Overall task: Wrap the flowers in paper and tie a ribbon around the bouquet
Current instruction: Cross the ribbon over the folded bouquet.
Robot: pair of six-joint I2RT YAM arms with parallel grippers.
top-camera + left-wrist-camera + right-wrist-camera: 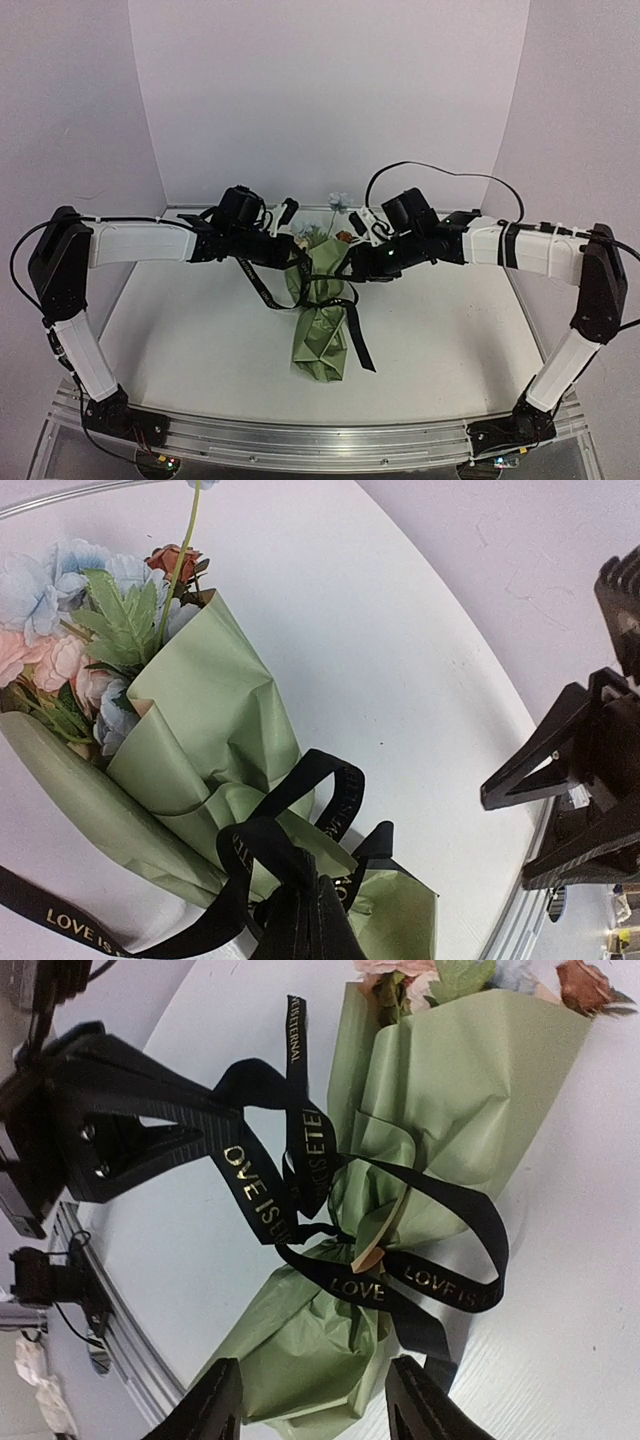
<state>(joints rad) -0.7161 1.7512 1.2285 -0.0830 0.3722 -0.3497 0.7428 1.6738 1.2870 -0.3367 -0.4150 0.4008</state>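
Observation:
The bouquet lies on the white table, its olive-green paper wrapped round the flowers, which show blue, pink and cream at the wide far end. The black ribbon with gold lettering is knotted at the paper's waist, its loops and tails loose. My left gripper is shut on a ribbon loop just above the knot. My right gripper stands open over the crumpled narrow end of the paper, holding nothing. In the top view both grippers meet over the bouquet.
A single blue bloom reaches from the bouquet towards the back of the table. An aluminium rail runs along the near edge. White walls close in the back and sides. One ribbon tail trails to the right of the paper.

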